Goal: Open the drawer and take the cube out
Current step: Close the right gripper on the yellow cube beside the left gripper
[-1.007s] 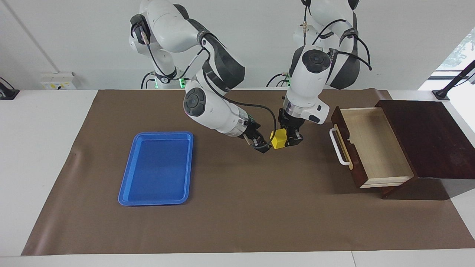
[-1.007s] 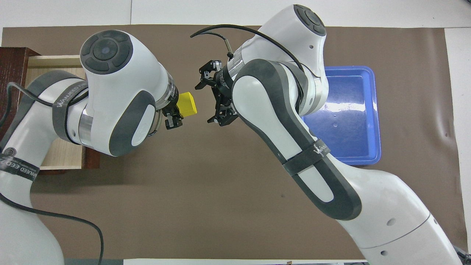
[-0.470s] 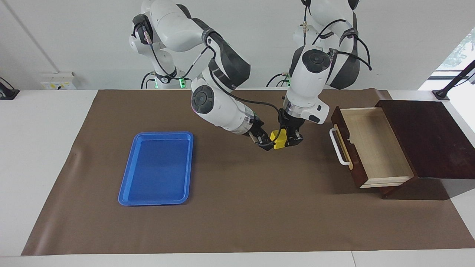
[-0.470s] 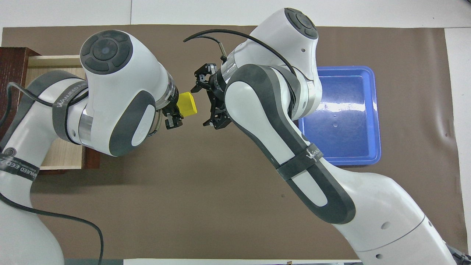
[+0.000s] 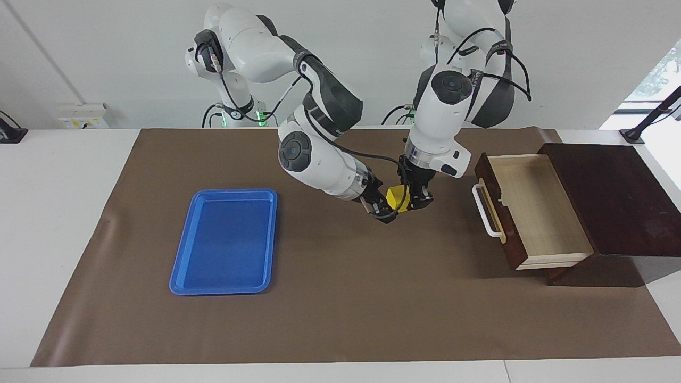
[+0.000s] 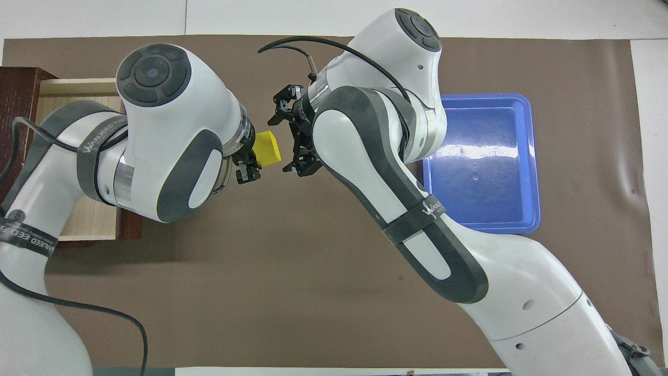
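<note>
In the facing view the drawer stands pulled out at about three o'clock, its pale inside bare, and the cube hangs in the air over the brown mat near the worktop's middle, clamped in the jaws of the left gripper. The right gripper comes at the cube from nine o'clock with its jaws spread wide just short of it, not closed; it looks like a handover. The blue tray lies empty at eight o'clock. The cube looks rigid, light and smooth-faced, so it should be taken flat on two free, parallel faces. The overhead view shows a narrow gap between the cube and the right gripper, which the facing view hides, while the left gripper is largely covered by its own arm.
</note>
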